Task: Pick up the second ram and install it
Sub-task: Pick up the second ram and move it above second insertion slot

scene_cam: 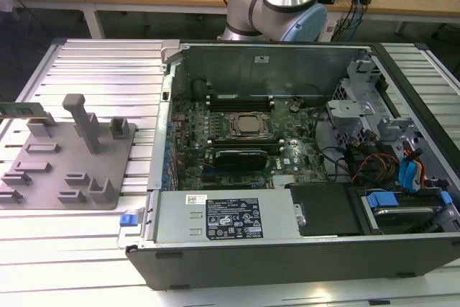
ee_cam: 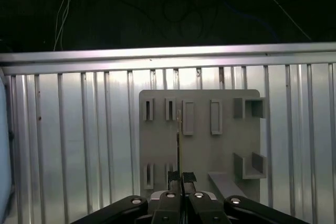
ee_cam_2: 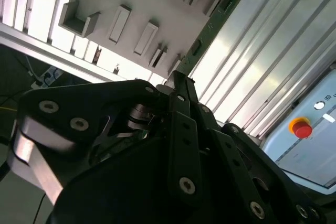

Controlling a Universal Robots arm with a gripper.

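Gripper (ee_cam: pixel 182 179) closed on the ram (ee_cam: pixel 178 140) at a grey fixture (ee_cam: pixel 205 153) on a slatted table (ee_cam: pixel 68 145).

In the exterior view the ram (scene_cam: pixel 25 111), a narrow green stick, is held above the fixture's far edge, toward the table edge on the exterior view's left. The gripper is closed on the stick. To go well, this step probably needs a firm hold on the stick while it is carried clear of the slotted blocks. The first wrist view shows the stick edge-on, as a thin line. In the second wrist view the ram (ee_cam_2: pixel 212 22) shows its green face. The exterior view adds the open case (scene_cam: pixel 287 257) and its board (scene_cam: pixel 298 152), well apart from the stick.
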